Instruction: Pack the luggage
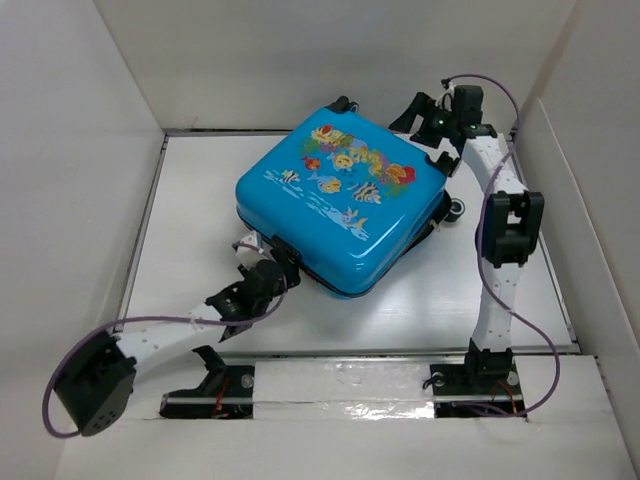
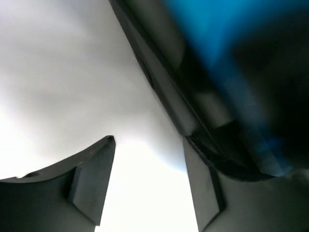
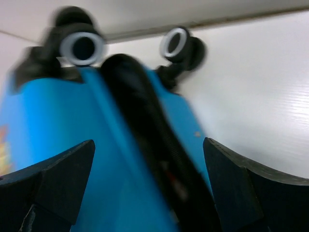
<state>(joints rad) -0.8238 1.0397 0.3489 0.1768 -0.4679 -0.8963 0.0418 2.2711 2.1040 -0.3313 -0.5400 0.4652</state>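
Note:
The luggage (image 1: 340, 195), a bright blue hard-shell suitcase with a fish and coral print, lies closed on the white table, lid up, turned diagonally. My left gripper (image 1: 262, 262) is open at its near left edge; the left wrist view shows the dark zip seam and blue shell (image 2: 227, 72) just beyond my right finger, with nothing between the fingers. My right gripper (image 1: 432, 135) is open at the far right corner. The right wrist view shows the blue shell (image 3: 63, 145), black zip seam and two black wheels (image 3: 181, 46) between and beyond its fingers.
White walls (image 1: 90, 110) enclose the table on the left, back and right. A raised white ledge (image 1: 350, 385) runs along the near edge by the arm bases. Purple cables (image 1: 60, 400) loop from both arms.

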